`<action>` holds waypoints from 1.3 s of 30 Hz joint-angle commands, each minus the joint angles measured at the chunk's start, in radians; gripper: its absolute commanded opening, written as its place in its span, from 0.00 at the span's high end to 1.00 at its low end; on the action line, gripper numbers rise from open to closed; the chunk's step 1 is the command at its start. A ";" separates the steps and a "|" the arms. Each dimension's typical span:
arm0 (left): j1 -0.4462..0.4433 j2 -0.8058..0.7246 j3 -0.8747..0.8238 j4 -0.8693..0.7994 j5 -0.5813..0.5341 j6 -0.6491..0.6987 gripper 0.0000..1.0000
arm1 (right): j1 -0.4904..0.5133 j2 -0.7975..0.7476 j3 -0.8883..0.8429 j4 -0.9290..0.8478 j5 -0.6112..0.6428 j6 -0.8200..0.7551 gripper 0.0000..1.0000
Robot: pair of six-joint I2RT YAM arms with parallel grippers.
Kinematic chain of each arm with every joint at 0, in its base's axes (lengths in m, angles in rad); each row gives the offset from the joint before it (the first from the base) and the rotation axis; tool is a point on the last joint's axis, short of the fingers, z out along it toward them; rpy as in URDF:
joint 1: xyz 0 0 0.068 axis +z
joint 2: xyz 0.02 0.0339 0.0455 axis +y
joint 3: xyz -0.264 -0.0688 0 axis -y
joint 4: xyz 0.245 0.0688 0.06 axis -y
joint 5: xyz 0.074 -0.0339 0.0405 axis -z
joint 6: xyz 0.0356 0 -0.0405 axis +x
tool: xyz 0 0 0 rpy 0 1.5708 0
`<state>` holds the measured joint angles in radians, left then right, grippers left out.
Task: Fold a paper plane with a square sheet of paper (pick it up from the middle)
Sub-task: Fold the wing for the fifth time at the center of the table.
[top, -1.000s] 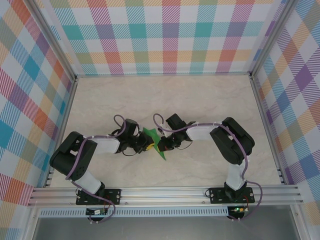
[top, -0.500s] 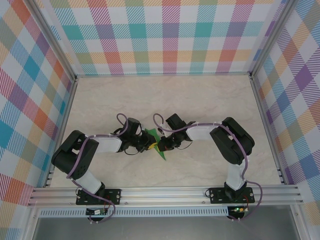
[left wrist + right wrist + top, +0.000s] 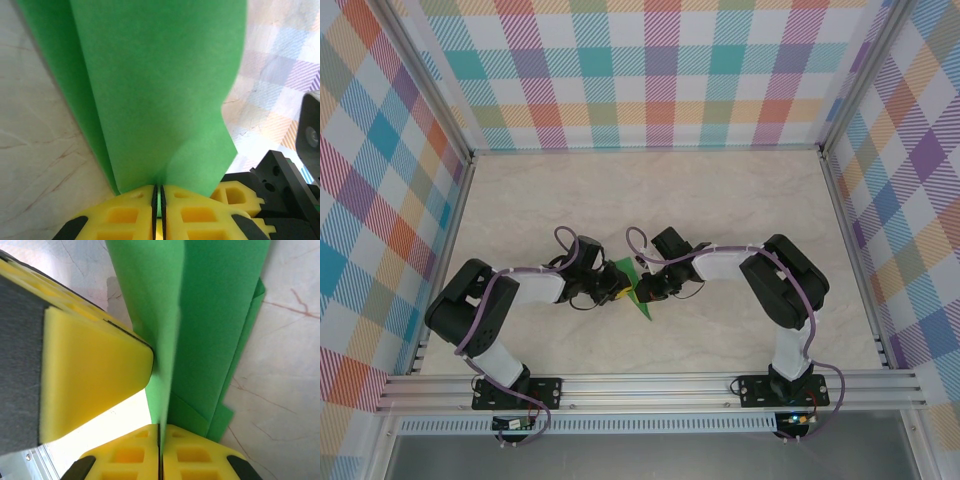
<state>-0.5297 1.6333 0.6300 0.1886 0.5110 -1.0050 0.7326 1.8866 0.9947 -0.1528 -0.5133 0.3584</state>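
The bright-green sheet of paper is folded into a narrow, layered shape and held off the table between both grippers, with a pointed tip aimed at the near edge. My left gripper is shut on it from the left. In the left wrist view its yellow fingers pinch the paper's lower edge at the left gripper. My right gripper is shut on it from the right. The right wrist view shows the creased layers clamped in the right gripper, with the left gripper's finger close beside.
The pale marbled table stretches out behind and to both sides of the grippers. Plaid walls close it in on three sides, and an aluminium rail runs along the near edge. The two wrists nearly touch at the centre.
My left wrist has edged slightly to the right, toward the right gripper, so less green shows between them. Both grips stay on the paper and its tip has not moved.
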 commanded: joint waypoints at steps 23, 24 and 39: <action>-0.016 0.043 0.053 -0.181 -0.101 0.123 0.88 | -0.007 0.018 0.007 -0.057 0.006 -0.010 0.92; -0.016 0.043 0.053 -0.185 -0.103 0.124 0.87 | -0.008 0.017 0.007 -0.055 0.006 -0.010 0.92; -0.016 0.068 0.071 -0.222 -0.127 0.134 0.88 | -0.007 0.007 0.010 -0.065 0.006 -0.008 0.91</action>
<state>-0.5362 1.6680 0.7040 0.0509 0.4587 -0.8886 0.7319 1.8866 0.9951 -0.1577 -0.5095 0.3580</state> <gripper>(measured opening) 0.126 0.086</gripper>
